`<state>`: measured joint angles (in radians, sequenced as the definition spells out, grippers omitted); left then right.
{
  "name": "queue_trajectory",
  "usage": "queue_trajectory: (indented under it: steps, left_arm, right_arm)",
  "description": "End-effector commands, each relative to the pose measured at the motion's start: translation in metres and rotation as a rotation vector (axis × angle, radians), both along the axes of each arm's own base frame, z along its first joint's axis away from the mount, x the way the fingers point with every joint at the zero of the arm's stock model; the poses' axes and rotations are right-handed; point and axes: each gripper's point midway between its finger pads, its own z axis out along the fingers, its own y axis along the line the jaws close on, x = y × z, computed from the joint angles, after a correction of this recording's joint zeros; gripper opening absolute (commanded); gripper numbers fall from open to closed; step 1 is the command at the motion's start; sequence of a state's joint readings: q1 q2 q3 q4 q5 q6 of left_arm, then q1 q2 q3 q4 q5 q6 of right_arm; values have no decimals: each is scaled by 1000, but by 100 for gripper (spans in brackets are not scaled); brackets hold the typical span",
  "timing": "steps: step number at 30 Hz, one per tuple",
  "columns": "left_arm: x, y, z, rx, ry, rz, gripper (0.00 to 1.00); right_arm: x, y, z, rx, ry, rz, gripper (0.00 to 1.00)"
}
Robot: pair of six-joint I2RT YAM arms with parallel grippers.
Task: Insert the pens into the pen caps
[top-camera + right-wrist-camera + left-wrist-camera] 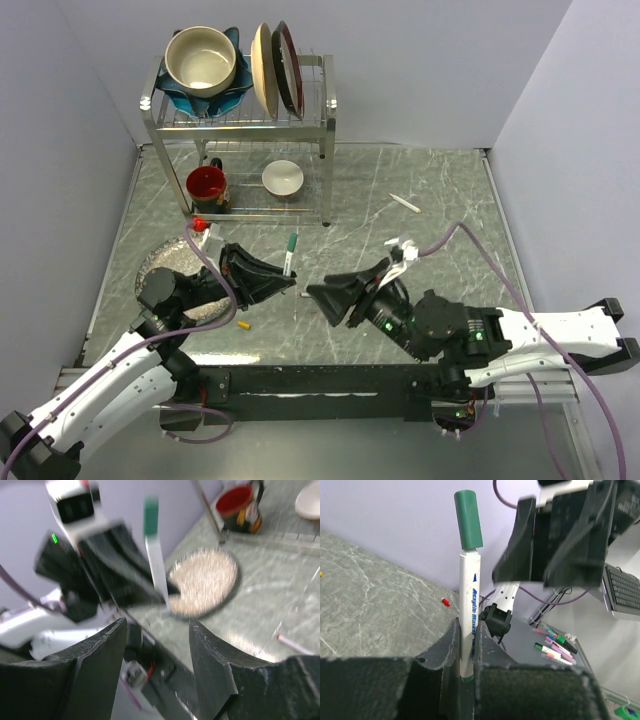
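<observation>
My left gripper (287, 281) is shut on a white-barrelled pen (288, 262) and holds it upright, its green cap (292, 240) on top. In the left wrist view the pen (470, 610) stands between my fingers with the green cap (468, 520) at its upper end. My right gripper (322, 300) is open and empty, just right of that pen and level with it. The right wrist view shows the pen (157, 570) and green cap (150, 515) ahead of the gap between my fingers. A second white pen (405, 203) lies at the back right. A yellow-orange cap (242, 325) and a red cap (200, 223) lie at the left.
A silver plate (160, 272) lies under my left arm. A dish rack (240, 125) at the back left holds bowls and plates, with a red mug (207, 186) and a white bowl (283, 178) on its lower shelf. Walls close in on three sides.
</observation>
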<state>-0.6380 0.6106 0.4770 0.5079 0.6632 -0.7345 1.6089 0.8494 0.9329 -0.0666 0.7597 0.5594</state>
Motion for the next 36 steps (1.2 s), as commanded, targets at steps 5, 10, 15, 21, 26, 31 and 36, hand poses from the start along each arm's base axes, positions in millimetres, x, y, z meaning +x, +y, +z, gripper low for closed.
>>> queue_trajectory:
  steps: [5, 10, 15, 21, 26, 31, 36]
  left_arm:
    - [-12, 1, 7, 0, -94, -48, 1]
    - [-17, 1, 6, 2, -96, -68, 1]
    - [-23, 4, 8, -11, -104, -86, 1]
    - [-37, 7, 12, -19, -128, -136, 1]
    - [-45, 9, 12, -19, -133, -165, 1]
    - [-49, 9, 18, -23, -96, -192, 22]
    - [-58, 10, 28, -47, -98, -244, 47]
  right_arm:
    - [12, 13, 54, 46, -75, 9, 61]
    - [16, 28, 57, 24, -75, -2, 61]
    - [24, 39, 51, 0, -58, -28, 59]
    - [27, 53, 44, -16, -56, -3, 45]
    - [25, 59, 47, 15, -79, 59, 14]
    - [7, 59, 48, 76, -143, 206, 0]
    - [-3, 50, 47, 96, -186, 290, 0]
